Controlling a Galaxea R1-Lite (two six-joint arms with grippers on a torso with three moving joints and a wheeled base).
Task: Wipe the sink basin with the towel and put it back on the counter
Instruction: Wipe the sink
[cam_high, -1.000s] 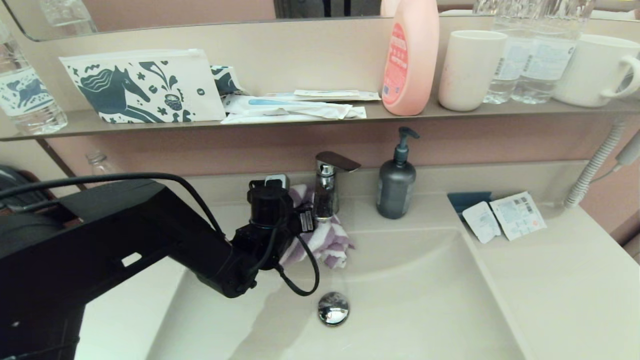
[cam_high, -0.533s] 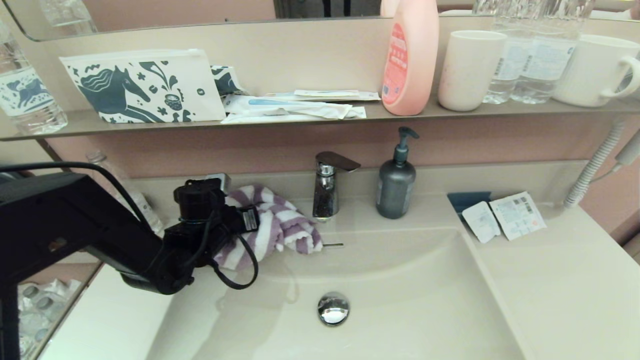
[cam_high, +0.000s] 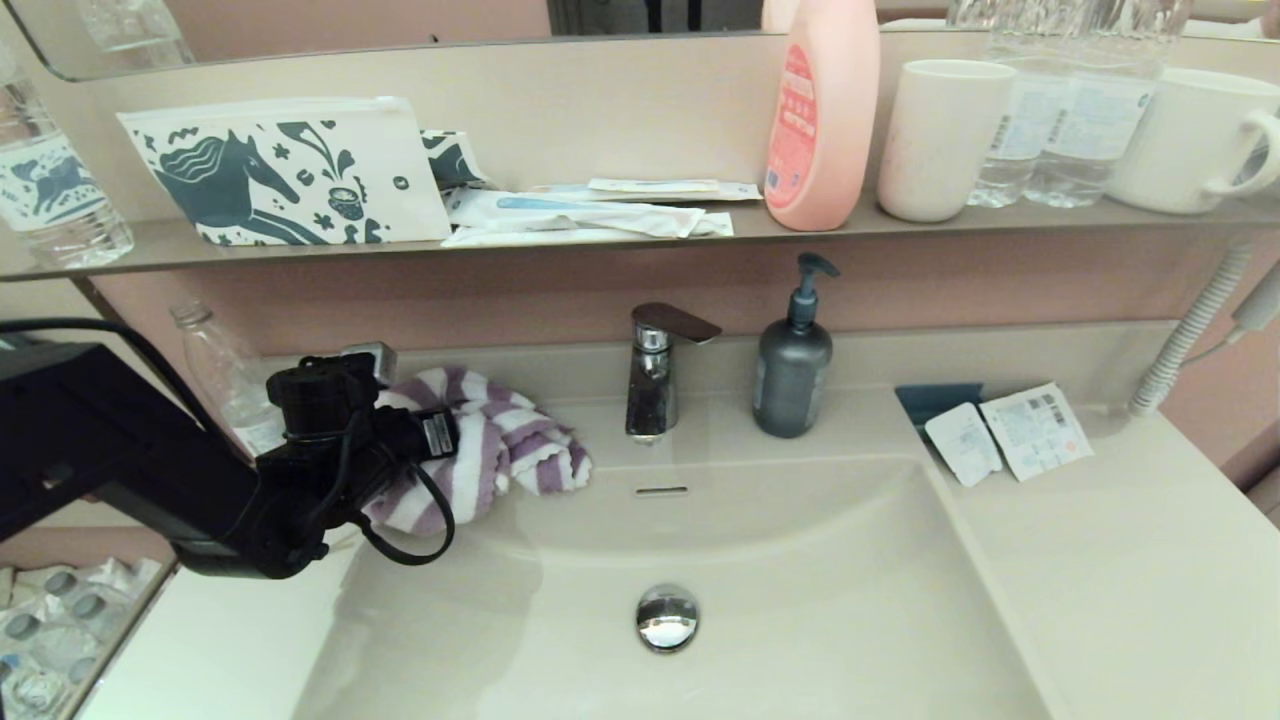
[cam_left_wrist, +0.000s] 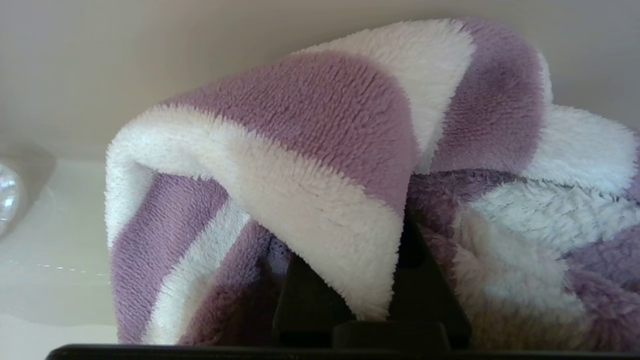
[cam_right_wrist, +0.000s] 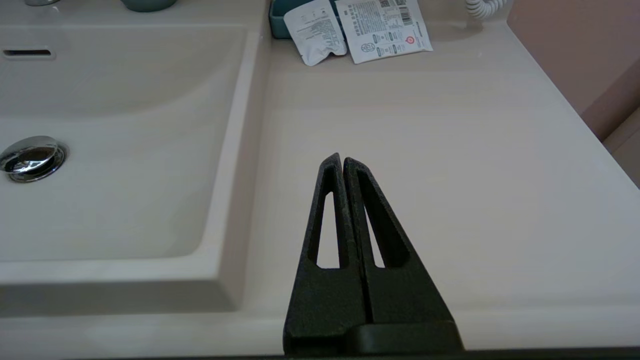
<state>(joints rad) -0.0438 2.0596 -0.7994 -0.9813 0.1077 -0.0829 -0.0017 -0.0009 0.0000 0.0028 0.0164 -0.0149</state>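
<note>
Head view: left gripper sits over the back-left counter, outside the basin rim, clamped on the towel. The towel bunches ahead of it, trailing toward the tap, its far end at the rim just short of the tap base. It looks low enough to touch the counter, but contact can't be confirmed. My read: the wipe is still going on, and the cloth is held over the basin's back-left corner and rim, partly in the basin. The drain plug lies well off to the gripper's basin side. The right arm is out of this view.

Left wrist view: towel fills the frame, and a fold is pinched between the two black fingers, the pile draping over both tips. Grip looks shallow, on one fold only; the rest hangs loose, so it should drop clear on release.

Right wrist view: right gripper is parked over bare counter beside the basin, fingers pressed together, holding nothing. Sachets lie well ahead of it. It is idle, clear of the left arm's work.
</note>
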